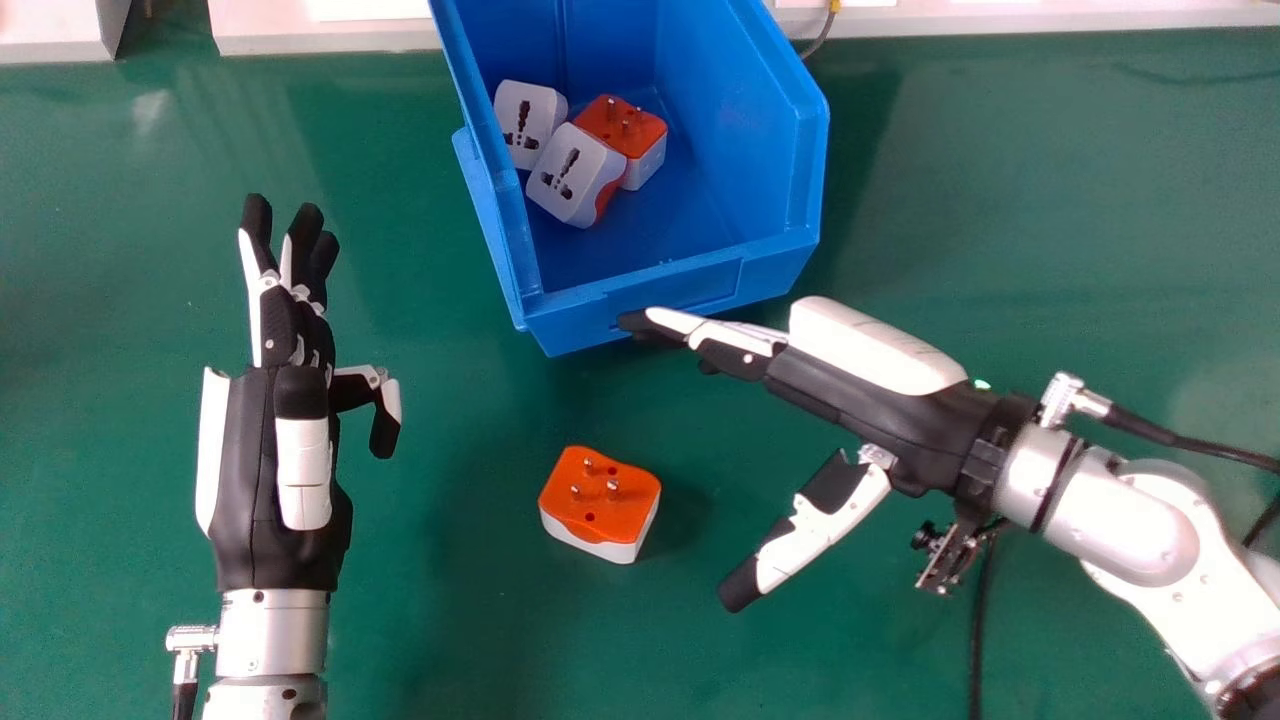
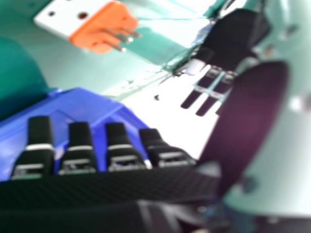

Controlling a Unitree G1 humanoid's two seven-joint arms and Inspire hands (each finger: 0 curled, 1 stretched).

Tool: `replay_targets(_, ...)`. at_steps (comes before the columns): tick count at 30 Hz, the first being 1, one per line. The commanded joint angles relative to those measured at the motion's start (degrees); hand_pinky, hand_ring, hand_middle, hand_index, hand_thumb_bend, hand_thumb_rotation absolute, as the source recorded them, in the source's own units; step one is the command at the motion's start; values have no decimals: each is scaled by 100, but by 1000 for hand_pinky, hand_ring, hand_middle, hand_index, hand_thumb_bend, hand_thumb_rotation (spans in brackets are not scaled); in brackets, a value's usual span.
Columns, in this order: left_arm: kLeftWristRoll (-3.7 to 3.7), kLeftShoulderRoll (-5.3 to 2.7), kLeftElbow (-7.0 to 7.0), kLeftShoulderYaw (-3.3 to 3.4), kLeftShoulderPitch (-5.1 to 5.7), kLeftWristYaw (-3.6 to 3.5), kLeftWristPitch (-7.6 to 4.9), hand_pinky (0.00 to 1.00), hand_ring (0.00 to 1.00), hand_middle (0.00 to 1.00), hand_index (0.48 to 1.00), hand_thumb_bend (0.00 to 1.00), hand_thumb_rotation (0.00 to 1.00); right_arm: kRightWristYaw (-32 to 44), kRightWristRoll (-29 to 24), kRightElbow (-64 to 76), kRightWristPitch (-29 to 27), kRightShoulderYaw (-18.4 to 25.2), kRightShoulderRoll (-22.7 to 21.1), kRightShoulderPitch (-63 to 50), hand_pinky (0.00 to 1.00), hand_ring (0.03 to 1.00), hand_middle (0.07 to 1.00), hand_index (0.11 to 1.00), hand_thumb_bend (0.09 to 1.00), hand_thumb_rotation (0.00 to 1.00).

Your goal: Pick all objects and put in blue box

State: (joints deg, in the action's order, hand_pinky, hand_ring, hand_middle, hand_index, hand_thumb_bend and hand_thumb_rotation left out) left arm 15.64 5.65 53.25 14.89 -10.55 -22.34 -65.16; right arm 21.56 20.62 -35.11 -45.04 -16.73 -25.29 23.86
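R hand (image 1: 870,405) up close: fingers straight, thumb wide, tips near front of blue box (image 1: 660,290). L hand (image 1: 245,450) left of box, fingers mostly straight. Orange/white adapter (image 1: 610,500) on bench (image 1: 450,630) btwn hands; 3 more adapters (image 1: 572,178) in box.

An orange-and-white adapter (image 1: 600,502) lies pins-up near the blue box (image 1: 580,318) — three more adapters (image 1: 575,175) sit clustered inside, one pins-up.

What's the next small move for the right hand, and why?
Probably ease the open right hand to the left, bringing its finger-thumb gap around the orange-and-white plug adapter, which sits on the green table just beyond that gap.
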Motion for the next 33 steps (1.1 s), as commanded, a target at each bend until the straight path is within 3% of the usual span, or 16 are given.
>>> replay_targets(1,-17,45,-95,-16,-32,-20,-75,0,1000,1000,964,1000,1000,-217,102,-89,-61,-38,114,201,846,924,940,954,1000,402)
replay_targets(9,9,25,-88,-13,-24,-43,-96,0,1000,1000,963,1000,1000,-742,548,-540,-208,-194,342,340,834,918,941,956,1000,402)
replay_targets(16,-82,2,-81,-28,-36,52,-94,0,1000,1000,963,1000,1000,-1285,894,-706,-204,-378,619,412,785,885,928,955,1000,401)
replay_targets(22,-53,-11,-99,-24,-16,53,-105,0,1000,1000,964,1000,1000,-1342,929,-815,-170,-513,812,520,739,854,914,946,1000,399)
replay_targets(33,-81,-25,-69,-38,-79,124,-101,0,1000,1000,963,1000,1000,-1888,1609,-964,128,-892,973,769,713,820,889,925,1000,395)
